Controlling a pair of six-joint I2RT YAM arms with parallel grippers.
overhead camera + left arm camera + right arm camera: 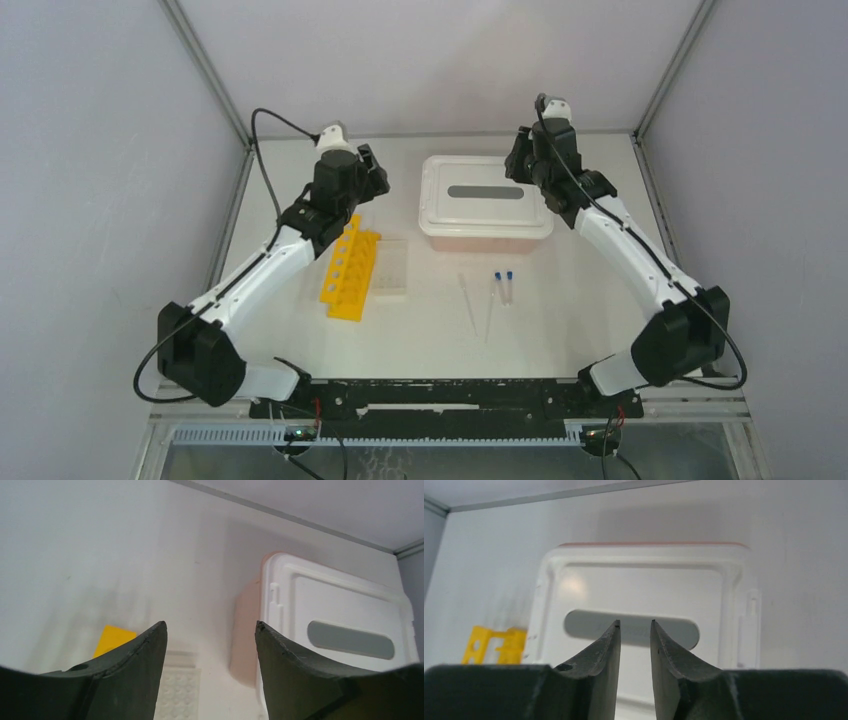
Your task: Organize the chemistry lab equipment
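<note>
- The left end effector [210, 626] is seen with its jaws spread wide and nothing between them; it is held over the far left part of the bench [560, 330].
- The right end effector [635, 624] is seen with only a narrow gap between its jaws and nothing gripped. It is held by the white lid [644, 580] of the pink tub [244, 645], which is set midway along the far edge.
- The yellow tube rack [352, 272] is found left of the bench's middle, with the small clear grid rack [393, 265] just beside its right side.
- Two tiny blue-capped tubes [503, 285] are laid side by side near the middle, on the tub's near side.
- Two thin clear droppers [468, 303] are laid just beside the tubes, towards the left edge.
</note>
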